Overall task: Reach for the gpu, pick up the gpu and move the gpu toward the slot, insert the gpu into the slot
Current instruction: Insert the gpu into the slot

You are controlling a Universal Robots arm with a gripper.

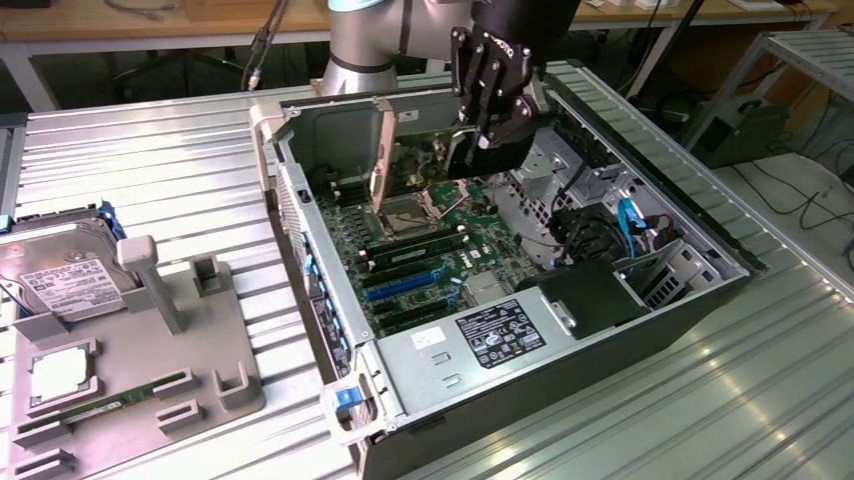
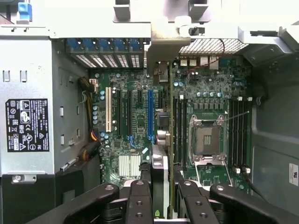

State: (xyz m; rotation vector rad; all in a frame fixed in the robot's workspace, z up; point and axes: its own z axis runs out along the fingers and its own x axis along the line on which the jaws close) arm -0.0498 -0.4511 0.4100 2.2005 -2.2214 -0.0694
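Observation:
I hold the gpu (image 1: 416, 150) upright above the open computer case, my gripper (image 1: 477, 135) shut on its top edge. The wrist view shows the card edge-on as a thin line (image 2: 171, 140) between my fingers (image 2: 140, 200), ending at its grey metal bracket (image 2: 163, 46) near the case's rear wall. The slot, a long bright-blue strip (image 2: 150, 114) on the green motherboard (image 2: 135, 140), runs parallel to the card and a little to one side of it. In the exterior view the slot (image 1: 400, 285) lies lower on the board, nearer the power supply than the hanging card.
A CPU socket (image 2: 208, 140) and black memory slots (image 2: 238, 135) lie on the card's other side. The power supply (image 1: 501, 330) fills the case's near end, with cables (image 1: 627, 225) at the exterior view's right. A hard drive (image 1: 60, 270) and grey fixture (image 1: 147, 340) stand outside.

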